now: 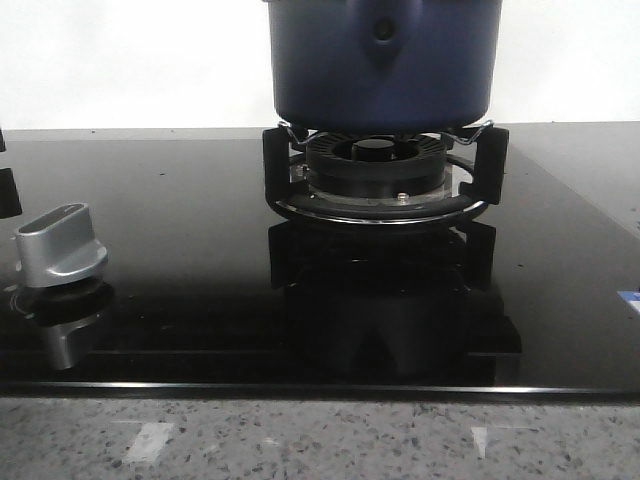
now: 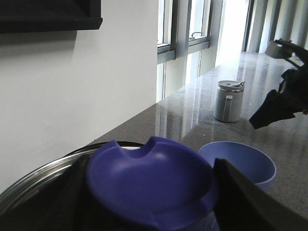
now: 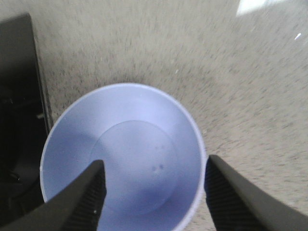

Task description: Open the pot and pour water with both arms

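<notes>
While leaving the pot [image 1: 385,60] on the burner [image 1: 378,165], clamped the left gripper [image 2: 154,202] on the lid knob [image 2: 149,173], apparently for lifting; held the right gripper [image 3: 154,163] wide above the bowl [image 3: 125,134], seemingly to grasp it.

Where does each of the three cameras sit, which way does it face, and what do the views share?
Front view: low before the black stove, facing forward at the pot on the burner; no arm shows.
Left wrist view: on the left arm, looking over the pot's blue lid knob between its fingers, toward the counter; the right arm shows far off.
Right wrist view: on the right arm, looking down into the blue bowl; its fingers show.
Shared: both wrist views show the blue bowl.
</notes>
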Controlling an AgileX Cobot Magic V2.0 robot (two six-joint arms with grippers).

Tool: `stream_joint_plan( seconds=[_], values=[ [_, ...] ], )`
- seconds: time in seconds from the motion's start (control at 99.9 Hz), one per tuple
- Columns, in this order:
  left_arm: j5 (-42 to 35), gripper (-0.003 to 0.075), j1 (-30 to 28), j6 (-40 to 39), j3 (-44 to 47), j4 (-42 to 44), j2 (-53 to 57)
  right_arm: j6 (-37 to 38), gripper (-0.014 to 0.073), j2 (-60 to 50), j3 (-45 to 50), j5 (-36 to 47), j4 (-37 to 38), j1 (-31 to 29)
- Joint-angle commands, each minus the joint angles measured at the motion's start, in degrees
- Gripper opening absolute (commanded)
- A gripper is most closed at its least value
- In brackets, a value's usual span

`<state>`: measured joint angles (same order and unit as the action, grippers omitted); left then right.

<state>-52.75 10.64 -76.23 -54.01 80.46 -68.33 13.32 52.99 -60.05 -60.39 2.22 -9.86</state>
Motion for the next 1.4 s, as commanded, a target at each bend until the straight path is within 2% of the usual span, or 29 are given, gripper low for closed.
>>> stream_joint_plan(
  seconds=[0.0, 0.23, 0.41, 0.731, 1.101, 1.391],
  values=[
    [-2.0, 0.0314, -0.2, -0.2, -1.7, -4.8, 1.5, 1.1, 0.0402, 2.7, -1.9, 4.3, -0.5, -0.4],
    [-2.2, 0.0314, -0.2, -0.2, -1.7, -4.8, 1.5, 2.5, 0.0402, 7.4, -1.9, 2.9, -0.5, -4.5],
    [-2.5, 0.0314, -0.2, -0.2, -1.7, -4.8, 1.5, 2.5, 0.0402, 10.0, -1.3, 2.5, -5.2, -8.7],
    [-2.6, 0.0314, -0.2, -0.2, -1.7, -4.9, 1.5, 2.5, 0.0402, 11.9, 5.5, 4.5, -5.6, -9.6],
    [-2.6, 0.0314, -0.2, -0.2, -1.7, -4.9, 1.4, 2.5, 0.0398, 12.1, 10.2, 9.6, -11.1, -9.6],
    [-2.6, 0.0314, -0.2, -0.2, -1.7, -4.9, 1.4, 2.5, 0.0189, 12.1, 11.3, 9.9, -11.5, -9.6]
  ],
)
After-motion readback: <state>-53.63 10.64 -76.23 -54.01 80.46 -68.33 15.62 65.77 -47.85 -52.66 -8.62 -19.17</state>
